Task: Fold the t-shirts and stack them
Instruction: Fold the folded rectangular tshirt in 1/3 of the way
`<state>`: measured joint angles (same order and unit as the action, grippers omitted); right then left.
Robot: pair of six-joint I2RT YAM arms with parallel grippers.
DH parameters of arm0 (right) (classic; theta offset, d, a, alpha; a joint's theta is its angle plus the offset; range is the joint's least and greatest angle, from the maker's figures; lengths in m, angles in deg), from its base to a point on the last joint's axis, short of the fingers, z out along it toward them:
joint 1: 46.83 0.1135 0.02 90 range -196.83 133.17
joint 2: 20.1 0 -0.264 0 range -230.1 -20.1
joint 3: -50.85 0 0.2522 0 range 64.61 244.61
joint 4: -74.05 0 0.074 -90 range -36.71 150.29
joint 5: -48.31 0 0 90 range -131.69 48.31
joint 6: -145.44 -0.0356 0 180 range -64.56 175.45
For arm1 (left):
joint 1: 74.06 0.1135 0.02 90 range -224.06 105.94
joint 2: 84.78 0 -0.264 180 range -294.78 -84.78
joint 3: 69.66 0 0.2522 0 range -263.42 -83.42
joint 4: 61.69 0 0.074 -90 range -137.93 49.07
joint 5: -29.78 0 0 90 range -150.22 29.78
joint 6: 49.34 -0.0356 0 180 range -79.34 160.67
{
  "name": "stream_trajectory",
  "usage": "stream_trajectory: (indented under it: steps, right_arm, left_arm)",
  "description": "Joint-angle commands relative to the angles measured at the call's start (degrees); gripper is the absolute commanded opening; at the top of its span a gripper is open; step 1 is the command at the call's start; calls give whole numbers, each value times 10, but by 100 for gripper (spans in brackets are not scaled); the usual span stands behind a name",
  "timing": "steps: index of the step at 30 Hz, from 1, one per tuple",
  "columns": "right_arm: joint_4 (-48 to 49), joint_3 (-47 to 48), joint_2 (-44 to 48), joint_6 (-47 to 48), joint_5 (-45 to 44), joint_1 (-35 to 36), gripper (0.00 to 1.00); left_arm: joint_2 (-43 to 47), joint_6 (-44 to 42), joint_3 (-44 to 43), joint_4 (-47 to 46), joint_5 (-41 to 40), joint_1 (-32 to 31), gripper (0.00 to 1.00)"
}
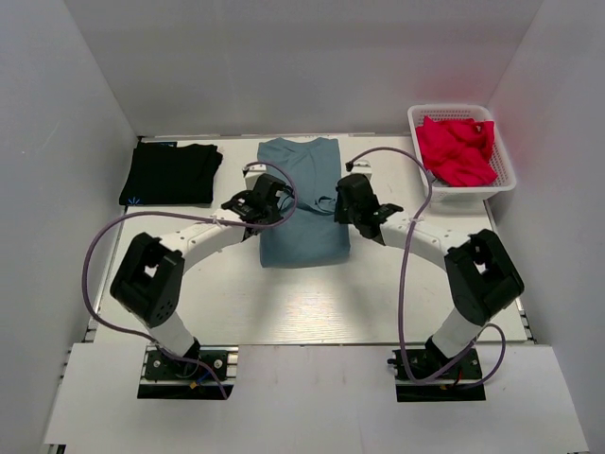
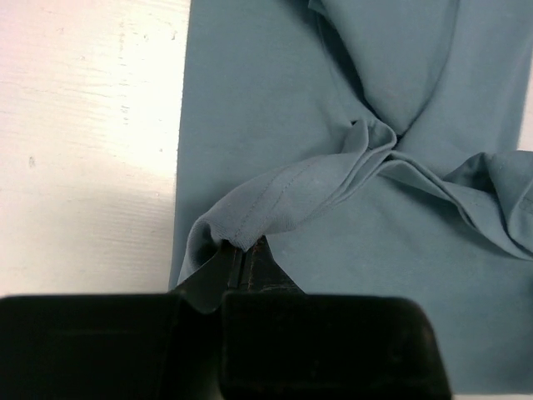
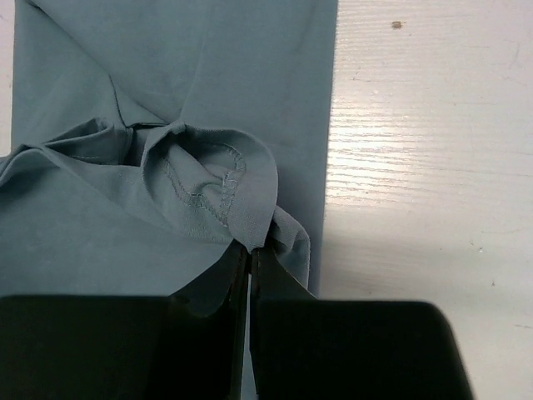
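Dusty blue-grey t-shirt [image 1: 301, 203] lies at the centre of the top view, folded into a tall narrow rectangle on the white table [image 1: 312, 303], its middle puckered into wrinkles. The left tool [image 2: 246, 260] is clenched on a hemmed fold at the shirt's left edge, and the cloth stands in a small ridge where the closed fingers pinch it. The right tool [image 3: 250, 250] is likewise clamped tight on a stitched fold near the shirt's right edge. The black t-shirt [image 1: 170, 173] sits folded at the upper left of the frame, apart from the blue one, with a small blue mark [image 1: 135, 200] at its lower left corner. A white basket [image 1: 470, 194] holding red cloth [image 1: 458, 149] stands at the upper right.
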<state>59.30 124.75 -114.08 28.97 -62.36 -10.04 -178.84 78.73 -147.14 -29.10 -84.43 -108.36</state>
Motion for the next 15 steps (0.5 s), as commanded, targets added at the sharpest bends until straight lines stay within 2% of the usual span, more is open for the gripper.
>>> stream_trajectory:
  steps: [1, 7, 8, 9, 10, 11, 12, 13, 14, 15]
  right_arm:
    - [31, 27, -16, 11, 27, -12, 0]
    - [35, 56, -80, 16, 67, -40, 0]
    - [34, 60, -86, 19, 72, -45, 0]
    - [35, 68, -91, 21, 77, -51, 1]
    - [30, 81, -103, 46, 93, -55, 7]
    - [26, 88, -105, 51, 105, -57, 28]
    - [25, 97, -107, 58, 118, -65, 39]
    - [18, 107, -106, 78, 127, -65, 60]
    - [14, 117, -102, 81, 141, -67, 62]
    - [12, 118, -98, 85, 147, -69, 68]
  left_arm:
    - [-17, -18, -19, -23, 17, 10, 0]
    - [-64, -18, -44, -28, 17, 30, 0]
    - [-71, -18, -58, -28, 22, 30, 4]
    - [-86, -25, -66, -28, 22, 36, 17]
    - [-92, -34, -75, -20, 28, 42, 32]
    - [-98, -40, -97, -11, 33, 42, 68]
    - [-98, -48, -107, -11, 33, 48, 80]
    - [-105, -48, -120, 4, 38, 48, 100]
    - [-105, -57, -120, 4, 44, 53, 100]
    - [-105, -57, -126, 4, 44, 53, 100]
